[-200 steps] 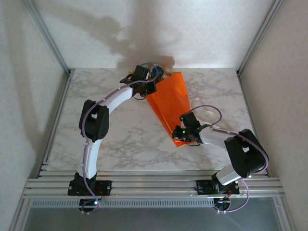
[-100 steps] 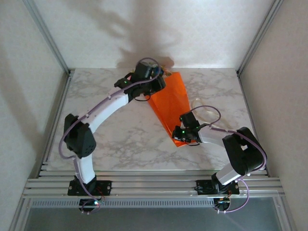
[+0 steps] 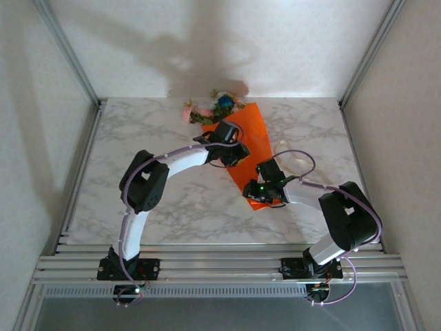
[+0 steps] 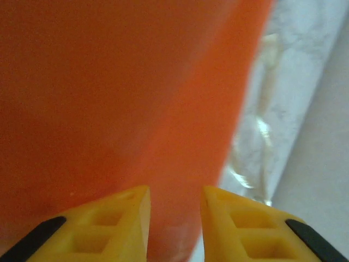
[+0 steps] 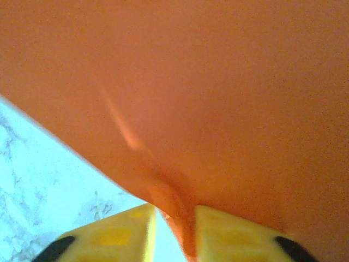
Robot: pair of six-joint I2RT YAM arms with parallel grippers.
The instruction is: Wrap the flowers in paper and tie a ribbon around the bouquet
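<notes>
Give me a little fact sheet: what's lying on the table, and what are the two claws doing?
Table: white marble
Paper: orange, folded into a long wedge, lying on the table
Flowers: pink and blue, at the paper's far end
Ribbon: pale strip on the table beside the paper, not around it
Left gripper: over the paper's middle, jaws slightly open
Right gripper: at the paper's near tip, jaws slightly open, a paper fold between them
Stage: not yet tied
</notes>
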